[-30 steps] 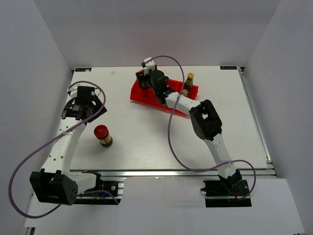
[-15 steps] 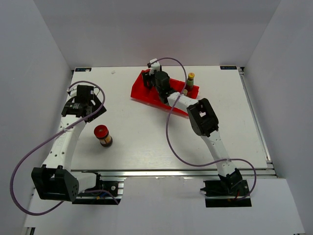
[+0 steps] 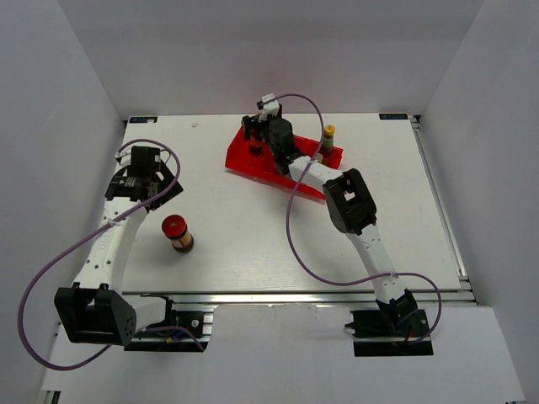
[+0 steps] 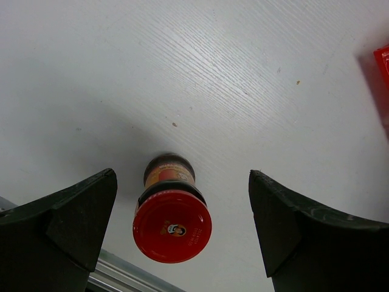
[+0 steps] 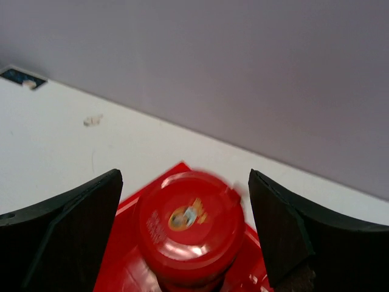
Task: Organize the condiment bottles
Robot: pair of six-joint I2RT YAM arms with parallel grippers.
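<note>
Showing the scene just after a placement. Left: the left pincer (image 4: 182,177) hangs spread wide above a red-lidded jar (image 3: 177,233), which stands upright and alone on the worktop (image 3: 244,220), well apart from the red tray (image 3: 244,165); neither finger touches it. Centre: a second red-lidded jar (image 5: 188,224) stands at the left end of the tray. The right pincer (image 5: 185,176) is spread, with a gap on each side of the lid, so this jar rests on its own. Compared with the top view one second earlier, the right arm has shifted toward the far wall, and the jar, then masked by the pincer, is now exposed; this suggests it has just been let go. Right: a yellow-capped bottle (image 3: 328,135) stands at the tray's right end. The lone jar on the worktop is probably the next to fetch, with the left pincer lined up over it.
</note>
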